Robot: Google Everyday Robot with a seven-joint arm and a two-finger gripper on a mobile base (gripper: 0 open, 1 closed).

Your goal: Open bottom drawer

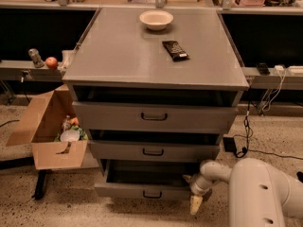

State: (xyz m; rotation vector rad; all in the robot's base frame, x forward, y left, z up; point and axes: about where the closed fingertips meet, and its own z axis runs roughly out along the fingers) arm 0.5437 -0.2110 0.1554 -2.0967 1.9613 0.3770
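The bottom drawer [142,191] is the lowest grey front of the cabinet, with a small black loop handle [152,194]. It stands pulled out a little, with a dark gap above its front. My gripper [195,203] hangs at the drawer's right front corner, its pale fingertips pointing down toward the floor, to the right of the handle. My white arm [255,193] reaches in from the lower right.
The middle drawer [154,151] and top drawer [154,116] sit above. A bowl [156,19] and a dark bar [174,49] lie on the cabinet top. An open cardboard box [49,131] stands on the floor at the left. Cables [246,126] hang at the right.
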